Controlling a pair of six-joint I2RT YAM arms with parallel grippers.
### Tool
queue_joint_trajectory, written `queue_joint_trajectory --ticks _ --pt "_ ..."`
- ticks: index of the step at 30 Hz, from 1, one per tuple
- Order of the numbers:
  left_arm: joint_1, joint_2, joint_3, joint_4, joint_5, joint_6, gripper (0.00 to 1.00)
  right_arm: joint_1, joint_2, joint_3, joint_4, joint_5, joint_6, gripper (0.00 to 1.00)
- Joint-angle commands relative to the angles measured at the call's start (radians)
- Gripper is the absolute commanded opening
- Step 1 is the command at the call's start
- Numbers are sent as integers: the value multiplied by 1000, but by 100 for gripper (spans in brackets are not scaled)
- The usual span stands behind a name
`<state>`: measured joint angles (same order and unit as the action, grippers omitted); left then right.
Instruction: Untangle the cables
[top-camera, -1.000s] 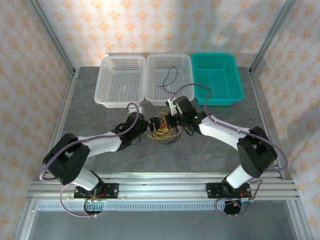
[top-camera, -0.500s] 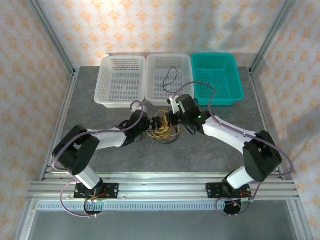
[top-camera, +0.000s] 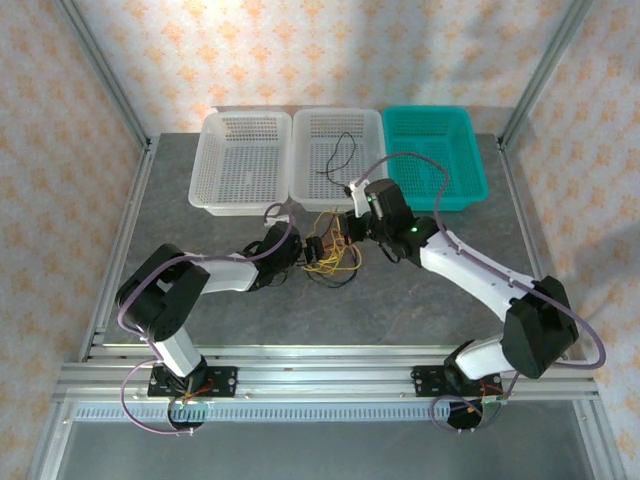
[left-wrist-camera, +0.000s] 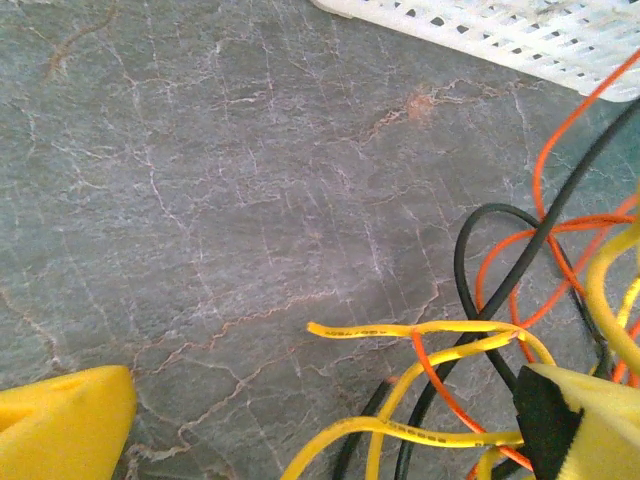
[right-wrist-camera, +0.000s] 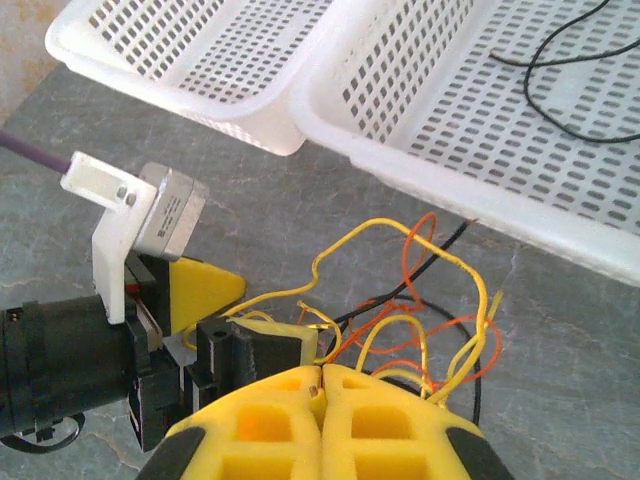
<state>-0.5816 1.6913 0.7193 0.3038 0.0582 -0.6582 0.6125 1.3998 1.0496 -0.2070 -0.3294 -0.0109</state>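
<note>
The cables (top-camera: 335, 252) lie as one tangle of yellow, orange-red and black strands on the grey stone-patterned table (left-wrist-camera: 200, 180), just in front of the middle white basket (top-camera: 335, 192) and between the two grippers. The left gripper (left-wrist-camera: 325, 412) is spread fully wide and grips nothing. Its one yellow finger (left-wrist-camera: 60, 420) rests on bare table well clear of the strands, while the opposite finger (left-wrist-camera: 590, 430) touches the tangle, with yellow and orange-red loops crossing its tip. Most strands sit in the half of the gap nearest that finger. The right gripper (right-wrist-camera: 320, 385) has its yellow pads pressed flat together, with a yellow strand running into the seam at the tips and the loops rising from the table toward it. A separate black cable (top-camera: 340, 155) lies inside the middle white basket.
</note>
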Motion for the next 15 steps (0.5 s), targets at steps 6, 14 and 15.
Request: queue_joint_trajectory --ticks 6,14,15 --pt "8 31 -9 -23 -51 -15 99 -49 -71 75 -63 22 -53 0" --pt "9 41 -33 -31 -70 -12 99 -93 -109 108 -100 74 -97 0" --pt "9 42 -35 -34 -72 -11 99 -102 -114 111 -101 79 -101 0"
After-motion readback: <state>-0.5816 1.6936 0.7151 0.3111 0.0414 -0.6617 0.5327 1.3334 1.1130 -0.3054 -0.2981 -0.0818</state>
